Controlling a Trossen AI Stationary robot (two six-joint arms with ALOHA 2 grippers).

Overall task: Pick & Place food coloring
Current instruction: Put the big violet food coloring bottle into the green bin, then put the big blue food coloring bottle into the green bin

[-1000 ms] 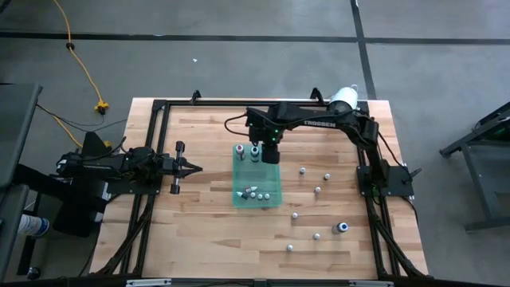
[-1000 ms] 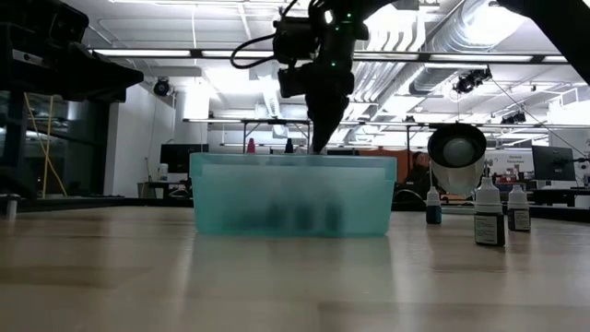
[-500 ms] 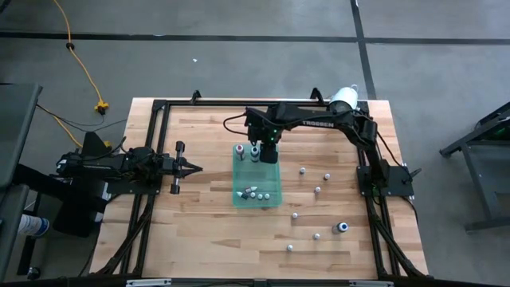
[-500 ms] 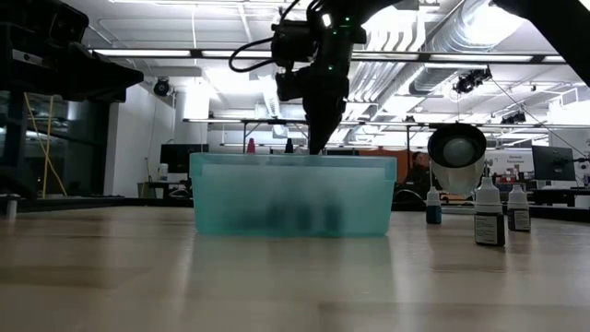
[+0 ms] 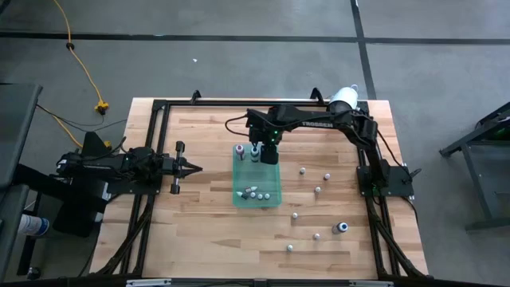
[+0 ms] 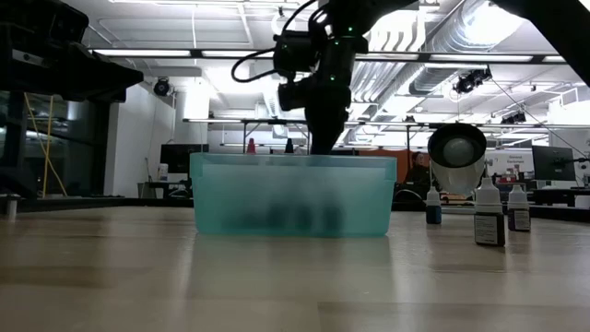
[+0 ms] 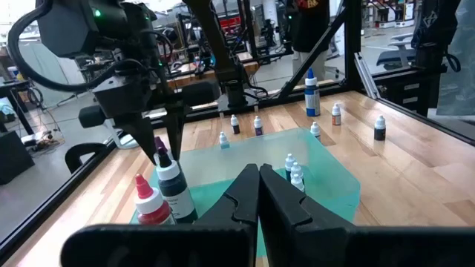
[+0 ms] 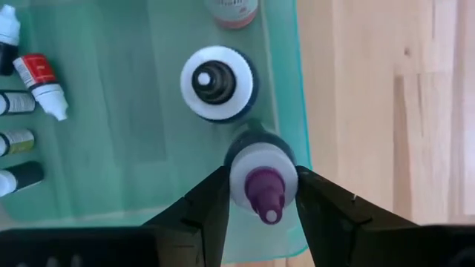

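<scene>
My right gripper (image 8: 261,194) hangs over the far end of the translucent green tray (image 5: 271,179), opening around a dark food coloring bottle with a white shoulder and purple tip (image 8: 261,185). Beside that bottle stand a white-capped bottle (image 8: 218,83) and a red one (image 7: 151,209). Several small bottles (image 5: 253,192) lie at the tray's near end. More bottles (image 5: 317,190) stand loose on the wood right of the tray. My left gripper (image 5: 197,167) waits shut, left of the tray. My right gripper is opening around the purple-tipped bottle at its white shoulder (image 8: 245,178), one finger (image 8: 211,208) on each side. The fingers come from above, pointing down. The bottle stays upright inside the tray's far right corner; whether its base rests on the tray floor I cannot tell.
A large white cylinder (image 5: 343,97) lies at the table's far right corner. Loose bottles (image 6: 489,221) are scattered over the table's right half, down to a larger one (image 5: 341,228) near the front. A black frame (image 5: 159,104) borders the table.
My right gripper has sunk a little toward the tray's far end with the bottle still between its fingers.
</scene>
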